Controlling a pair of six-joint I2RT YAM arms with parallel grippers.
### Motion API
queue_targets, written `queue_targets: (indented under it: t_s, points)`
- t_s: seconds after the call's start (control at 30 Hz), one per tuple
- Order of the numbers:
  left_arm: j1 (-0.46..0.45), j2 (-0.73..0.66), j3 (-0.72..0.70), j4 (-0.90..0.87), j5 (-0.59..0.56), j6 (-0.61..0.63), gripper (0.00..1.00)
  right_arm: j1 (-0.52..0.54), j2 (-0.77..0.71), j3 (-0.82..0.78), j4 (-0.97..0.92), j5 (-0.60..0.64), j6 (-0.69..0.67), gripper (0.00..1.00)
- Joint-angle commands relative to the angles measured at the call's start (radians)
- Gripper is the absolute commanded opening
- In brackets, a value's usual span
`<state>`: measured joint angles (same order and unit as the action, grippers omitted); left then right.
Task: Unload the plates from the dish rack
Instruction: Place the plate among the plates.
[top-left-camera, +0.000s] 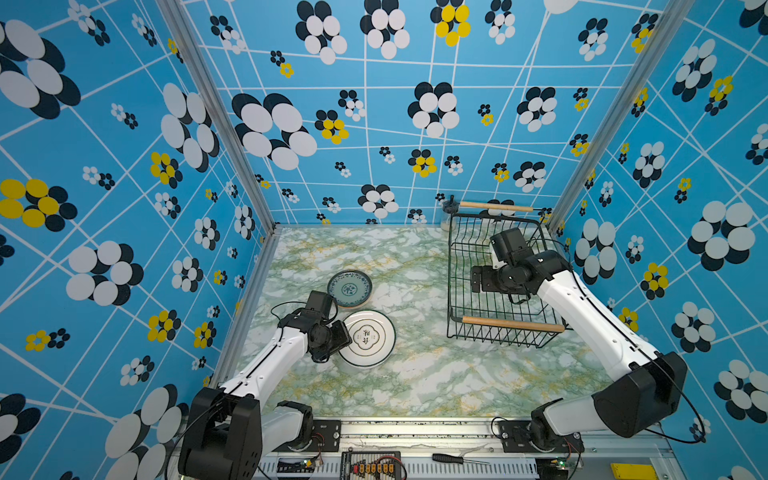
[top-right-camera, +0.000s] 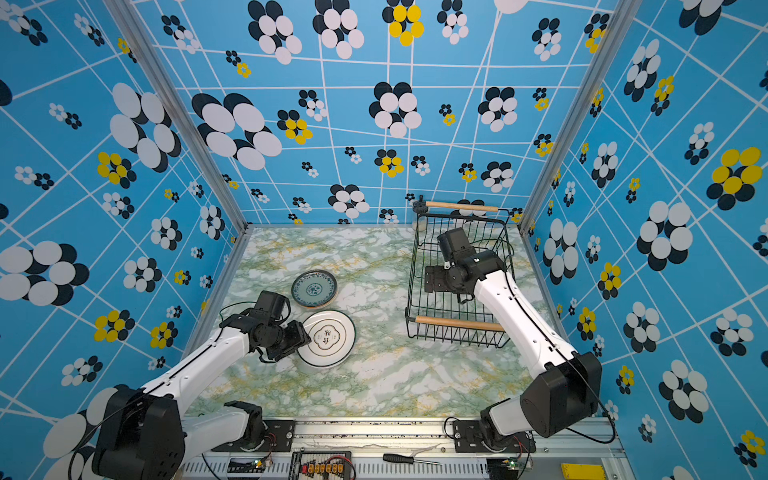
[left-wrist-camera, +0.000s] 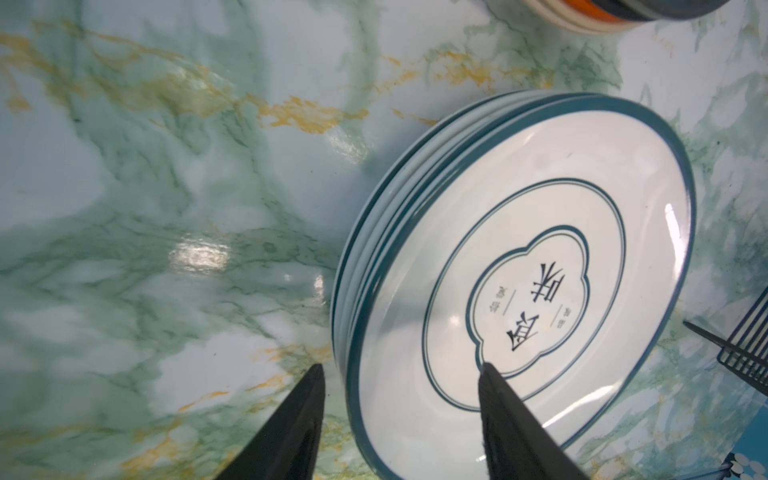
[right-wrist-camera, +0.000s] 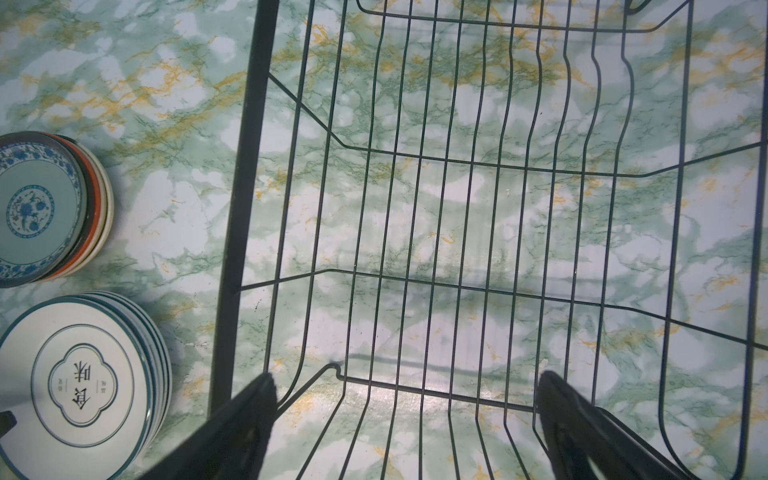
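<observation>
Left pincer (left-wrist-camera: 401, 369) stands open astride the white plate stack (left-wrist-camera: 540, 249) at its rim, one jaw over its face, gripping nothing; right pincer (right-wrist-camera: 405, 377) hangs wide open over the empty rack (right-wrist-camera: 245, 208).

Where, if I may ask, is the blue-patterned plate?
In both top views the blue-patterned plate tops a small stack, just behind the white plates and left of the dish rack.

A robot lab booth: aluminium frame (top-left-camera: 216, 120), printed walls (top-left-camera: 415, 137), screwdriver (top-left-camera: 451, 459).
</observation>
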<state>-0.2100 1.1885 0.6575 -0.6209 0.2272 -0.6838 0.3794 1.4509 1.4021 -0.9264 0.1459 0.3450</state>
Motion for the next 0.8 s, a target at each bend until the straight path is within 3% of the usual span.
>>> queue_targets:
  t_s: [0.0,0.13,0.5,0.57,0.77]
  points:
    - [-0.006,-0.013,0.037,-0.005,-0.010,0.015,0.67,0.003,0.013,-0.002,0.005,-0.008,-0.020,0.99]
    - [-0.001,-0.065,0.070,-0.043,-0.057,0.032,0.75,0.001,0.021,0.005,-0.002,-0.009,-0.020,0.99]
    - [0.031,-0.091,0.247,-0.123,-0.120,0.118,0.81,-0.011,0.025,0.009,-0.020,-0.032,-0.006,0.99]
    - [0.036,-0.083,0.278,-0.139,-0.128,0.129,0.92,-0.014,0.019,0.011,-0.026,-0.034,0.001,0.99]
    - [0.041,-0.072,0.342,-0.169,-0.129,0.152,0.99,-0.029,-0.004,0.016,-0.052,-0.053,0.017,0.99]
